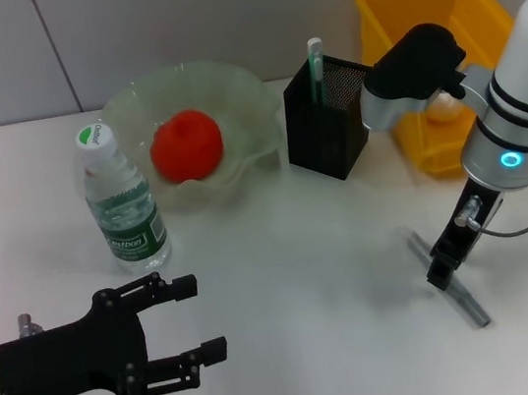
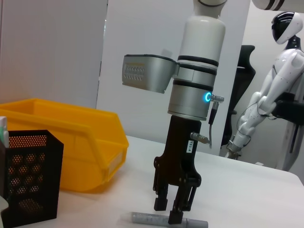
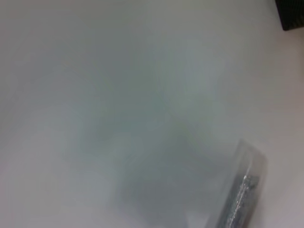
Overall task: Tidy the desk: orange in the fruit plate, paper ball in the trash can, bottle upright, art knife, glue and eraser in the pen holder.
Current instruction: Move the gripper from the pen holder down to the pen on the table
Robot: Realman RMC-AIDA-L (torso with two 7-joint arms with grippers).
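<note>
- The art knife (image 1: pixel 447 275) is seen lying flat on the white desk (image 1: pixel 302 251), at the robot's right side. Its long side runs from near the pen holder down toward the front edge of the desk, slanting to the right.
- The right gripper (image 1: pixel 441 273) is set down over the middle of the knife. In the left wrist view its fingers (image 2: pixel 176 216) are spread on both sides of the grey knife (image 2: pixel 164 220), not squeezed on it.
- The pen holder (image 1: pixel 326 119) is a black mesh box. A green and white stick (image 1: pixel 315 69) is stood up in it.
- The orange (image 1: pixel 187 146) is seen inside the pale green fruit plate (image 1: pixel 243 91).
- The bottle (image 1: pixel 122 201) is stood upright, just beside the plate.
- A yellow bin (image 1: pixel 435 8) is placed behind the right arm, with a pale round thing (image 1: pixel 444 108) in it.
- The left gripper (image 1: pixel 185 320) is held low over the front left of the desk, with its fingers apart and nothing in them.
</note>
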